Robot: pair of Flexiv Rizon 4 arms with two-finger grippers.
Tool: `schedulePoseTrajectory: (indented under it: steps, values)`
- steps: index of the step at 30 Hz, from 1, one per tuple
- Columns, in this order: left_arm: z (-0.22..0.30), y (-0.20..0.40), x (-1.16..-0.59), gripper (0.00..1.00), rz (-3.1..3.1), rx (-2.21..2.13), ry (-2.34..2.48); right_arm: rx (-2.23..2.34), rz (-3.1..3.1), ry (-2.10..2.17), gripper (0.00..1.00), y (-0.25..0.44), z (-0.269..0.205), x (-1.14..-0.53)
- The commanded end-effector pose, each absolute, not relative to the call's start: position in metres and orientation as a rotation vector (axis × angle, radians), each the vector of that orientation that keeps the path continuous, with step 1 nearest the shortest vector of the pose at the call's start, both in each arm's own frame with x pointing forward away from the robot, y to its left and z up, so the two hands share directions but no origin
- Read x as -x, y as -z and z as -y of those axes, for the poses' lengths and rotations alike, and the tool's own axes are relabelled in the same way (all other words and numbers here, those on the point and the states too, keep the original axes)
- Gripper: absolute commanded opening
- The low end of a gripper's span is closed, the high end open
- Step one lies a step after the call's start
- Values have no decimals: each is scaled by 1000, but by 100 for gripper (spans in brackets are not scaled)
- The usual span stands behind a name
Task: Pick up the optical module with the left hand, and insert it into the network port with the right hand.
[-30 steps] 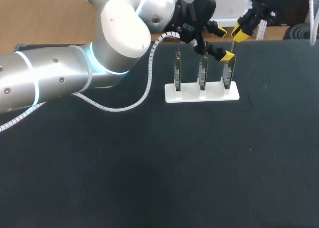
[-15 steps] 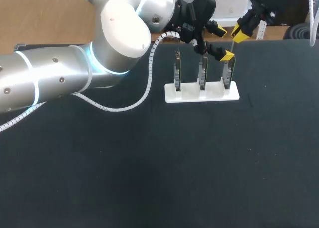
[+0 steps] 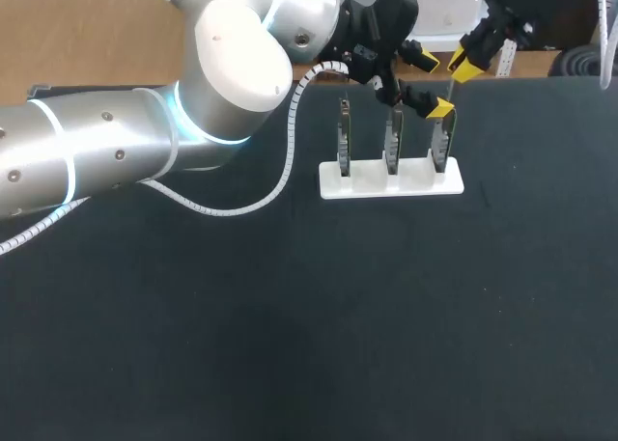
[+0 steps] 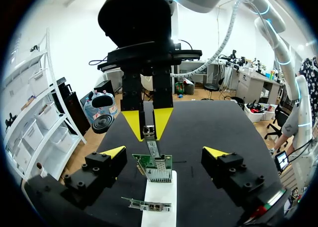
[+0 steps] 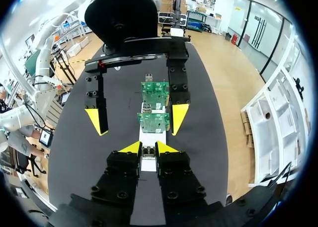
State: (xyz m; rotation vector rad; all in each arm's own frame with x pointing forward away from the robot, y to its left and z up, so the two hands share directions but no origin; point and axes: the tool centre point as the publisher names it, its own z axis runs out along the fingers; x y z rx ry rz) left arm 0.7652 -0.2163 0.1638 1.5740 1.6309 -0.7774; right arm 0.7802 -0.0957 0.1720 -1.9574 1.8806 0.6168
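The small metal optical module (image 4: 148,132) is between the yellow tips of my right gripper (image 4: 148,125), which is shut on it; it shows in the right wrist view as the module (image 5: 147,151) between that gripper's (image 5: 147,147) tips. Its lower end is in the port at the top of the nearest green circuit board (image 4: 155,168) of the white stand (image 3: 391,183). My left gripper (image 3: 435,86) stands open, one finger on each side of that right-hand board (image 3: 441,142), touching nothing. In the head view my right gripper (image 3: 466,65) sits at the table's far edge.
The white stand holds three upright boards in a row, the other two being the middle board (image 3: 393,140) and the left board (image 3: 344,140). My left arm (image 3: 145,142) stretches across the table's far left. The black tabletop (image 3: 338,316) spreads out in front.
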Motion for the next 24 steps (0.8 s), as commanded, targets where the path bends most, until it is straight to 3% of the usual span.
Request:
schedulePoseTrajectory:
  steps: [1, 24]
  values:
    - [215, -164, -764, 100, -1630, -1574, 775, 1955, -1882, -609, 0, -172, 96, -778]
    - [215, -164, -764, 100, -1630, -1574, 775, 1960, -1891, -618, 0, -171, 95, -776]
